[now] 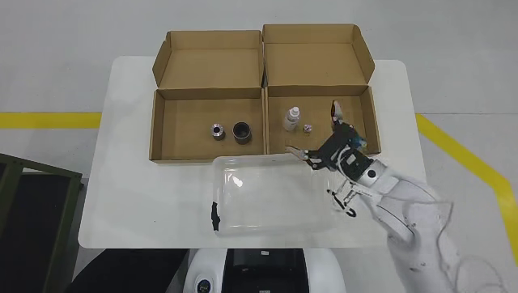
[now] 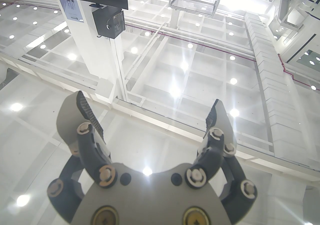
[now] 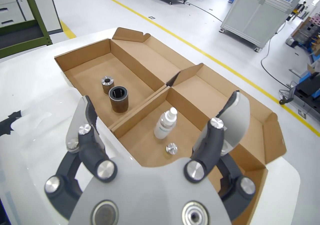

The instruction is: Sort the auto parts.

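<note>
White bench takes up the middle of the top view and carries two open cardboard boxes side by side, the left box and the right box, with a clear plastic tray just below them in the frame. In the left box stand two auto parts close together: a metal bushing and a dark sleeve. In the right box a white spray bottle stands just beside a small metal cap. Right claw hovers at the right box's lower edge — fingers spread wide, gripping nothing. Left claw points up at the ceiling, also spread and empty.
</note>
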Robot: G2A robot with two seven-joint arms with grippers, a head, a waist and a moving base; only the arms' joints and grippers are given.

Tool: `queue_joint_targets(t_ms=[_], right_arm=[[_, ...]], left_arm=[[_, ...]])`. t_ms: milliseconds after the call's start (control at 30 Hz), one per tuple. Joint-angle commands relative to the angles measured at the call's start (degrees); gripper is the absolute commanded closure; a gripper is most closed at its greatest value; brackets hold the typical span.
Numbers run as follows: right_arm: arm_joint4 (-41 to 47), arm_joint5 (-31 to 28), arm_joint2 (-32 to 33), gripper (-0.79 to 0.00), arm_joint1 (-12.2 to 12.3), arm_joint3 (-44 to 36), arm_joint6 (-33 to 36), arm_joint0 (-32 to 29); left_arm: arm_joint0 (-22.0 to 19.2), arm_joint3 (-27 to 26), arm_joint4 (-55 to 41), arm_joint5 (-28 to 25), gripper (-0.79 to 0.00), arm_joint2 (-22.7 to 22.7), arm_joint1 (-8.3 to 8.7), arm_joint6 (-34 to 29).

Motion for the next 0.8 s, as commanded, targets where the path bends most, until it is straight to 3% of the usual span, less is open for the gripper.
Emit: queue_joint_targets(t_ms=[0, 467, 767], right_arm=[[-1.26, -0.18, 2.69, -0.785, 0.37, -1.45, -1.51, -3.74], [-3.1, 3.06, 18.1, -0.785, 1.43, -8.51, -18.81, -24.36], [-3.37, 2.84, 22.89, -0.785, 1.62, -9.92, -23.82, -30.19]], left_arm=[[0.0, 0.0, 0.0, 0.0, -0.785, 0.0, 0.0, 0.0], [0.0, 0.0, 0.0, 0.0, -0.785, 0.0, 0.0, 0.0], [0.0, 0.0, 0.0, 0.0, -0.785, 0.0, 0.0, 0.0]])
